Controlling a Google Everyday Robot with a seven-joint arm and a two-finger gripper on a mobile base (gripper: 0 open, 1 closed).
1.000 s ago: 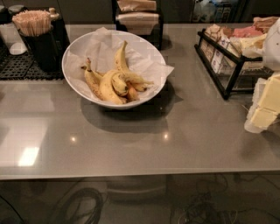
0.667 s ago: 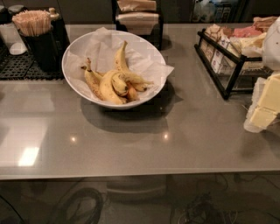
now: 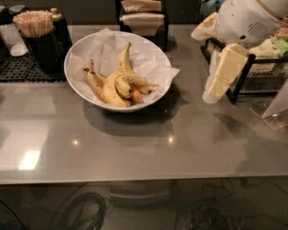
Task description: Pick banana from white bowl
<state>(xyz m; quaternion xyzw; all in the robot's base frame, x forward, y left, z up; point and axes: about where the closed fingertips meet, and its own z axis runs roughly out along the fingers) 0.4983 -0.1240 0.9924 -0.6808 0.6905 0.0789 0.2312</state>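
Observation:
The white bowl (image 3: 76,54), wide, shallow and lined with crinkled white paper, stands on the grey counter at the back left of centre. Several bananas lie in it. The banana (image 3: 109,91), strongly curved and yellow with brown freckles, lies at the bowl's front. A long, nearly straight banana (image 3: 124,60) points toward the back, and a browner one (image 3: 94,80) lies at the left. My gripper (image 3: 212,90), cream-coloured under a white arm housing (image 3: 245,20), hangs above the counter to the right of the bowl, well apart from it and holding nothing I can see.
A black cup of wooden stir sticks (image 3: 33,24) stands behind the bowl at the left on a black mat (image 3: 18,67). A napkin holder (image 3: 143,13) is at the back. A black wire rack with packets (image 3: 258,67) stands right behind the gripper.
The arm has swung left and up from the right edge, and the gripper is now closer to the bowl. The bowl and bananas have not moved.

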